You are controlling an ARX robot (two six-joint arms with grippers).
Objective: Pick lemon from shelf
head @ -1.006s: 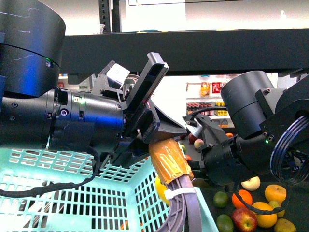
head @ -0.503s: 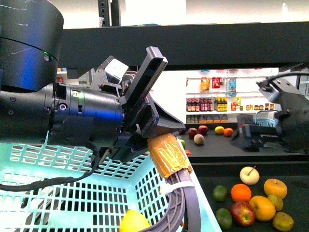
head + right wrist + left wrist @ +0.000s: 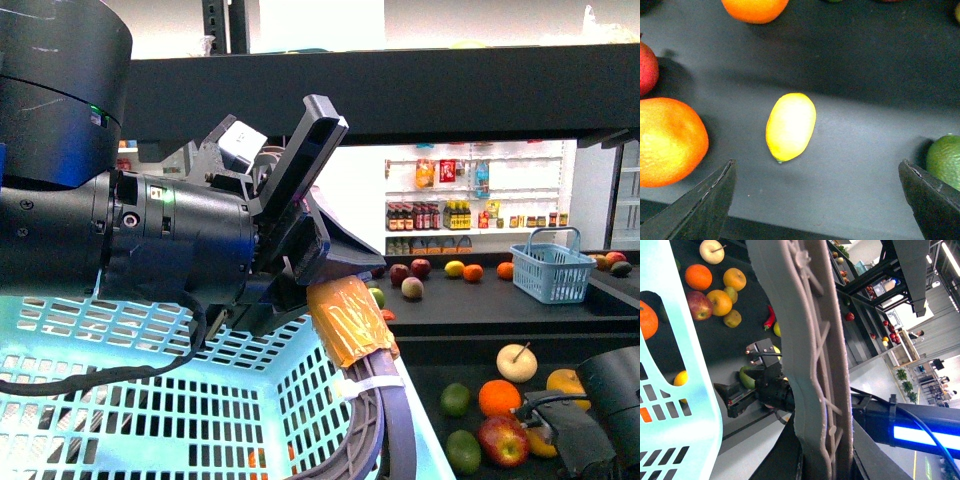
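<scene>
A yellow lemon (image 3: 790, 126) lies on the dark tray of the shelf (image 3: 865, 150), just ahead of my right gripper (image 3: 822, 205). That gripper is open, its two fingers wide apart with nothing between them. In the front view the right arm (image 3: 600, 420) hangs low over the fruit tray at the bottom right and hides the lemon. My left gripper (image 3: 320, 290) is shut on the basket: its jaws hold the grey handle (image 3: 815, 365) of the turquoise basket (image 3: 150, 400), held up in front of the shelf (image 3: 400, 100).
Around the lemon lie an orange fruit (image 3: 670, 142), a green lime (image 3: 945, 160), another orange (image 3: 755, 7) and a red apple (image 3: 647, 67). Several fruits (image 3: 500, 398) lie on the lower tray, and a small blue basket (image 3: 553, 268) stands on the middle one.
My right arm has swung away from the basket, rightwards and down to the lower tray. A yellow fruit seen in the basket half a second ago no longer shows. The left arm holds still.
</scene>
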